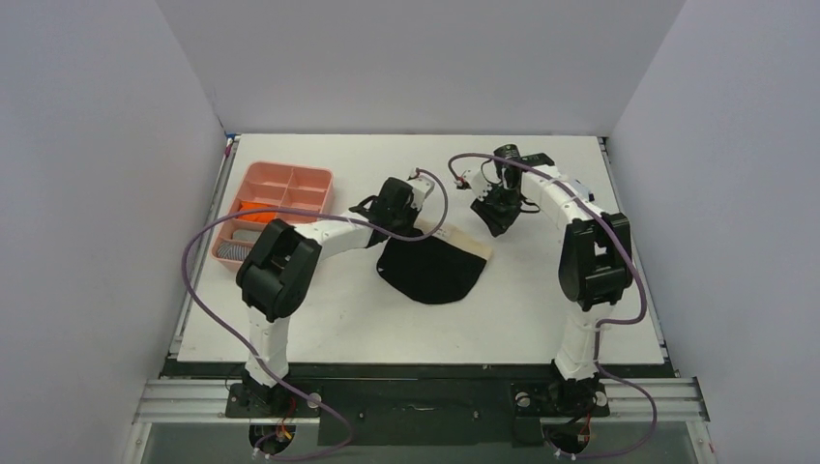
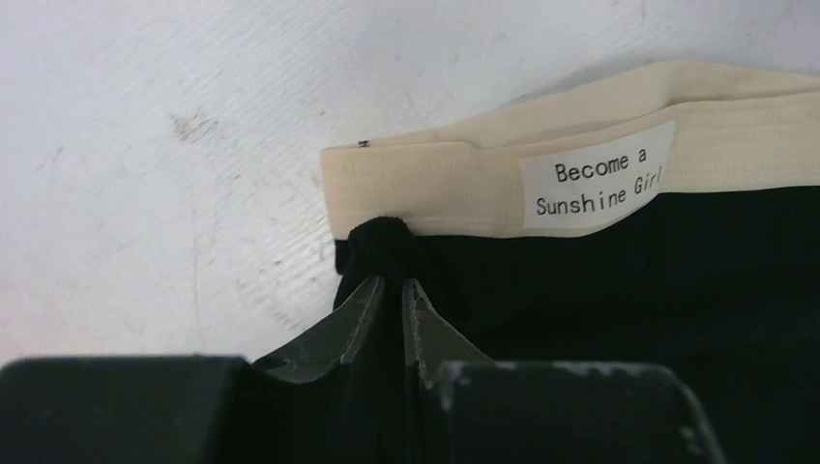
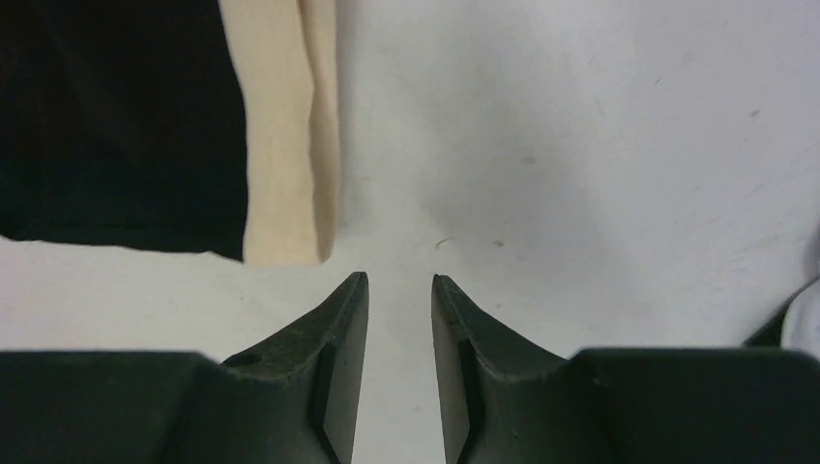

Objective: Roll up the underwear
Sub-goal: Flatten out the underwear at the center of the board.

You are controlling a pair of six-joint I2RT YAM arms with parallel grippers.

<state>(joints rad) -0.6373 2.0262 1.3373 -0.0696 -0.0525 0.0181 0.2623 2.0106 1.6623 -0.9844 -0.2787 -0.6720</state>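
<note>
The black underwear (image 1: 432, 269) lies flat at the table's middle, its beige waistband (image 1: 462, 238) along the far edge. In the left wrist view the waistband (image 2: 435, 184) carries a white label (image 2: 597, 180). My left gripper (image 1: 404, 220) sits at the garment's far left corner, shut (image 2: 389, 280) on a bunched pinch of the black cloth just below the waistband. My right gripper (image 1: 496, 224) hovers right of the waistband's end. Its jaws (image 3: 399, 278) stand apart over bare table with nothing between them. The garment's corner (image 3: 126, 126) lies up and left of them. A bright orange cloth (image 1: 253, 207) lies in the tray.
A pink compartment tray (image 1: 286, 175) stands at the far left of the table; a grey striped cloth (image 1: 232, 249) fills its near compartment. White walls enclose the table on the left, back and right. Purple cables loop over both arms.
</note>
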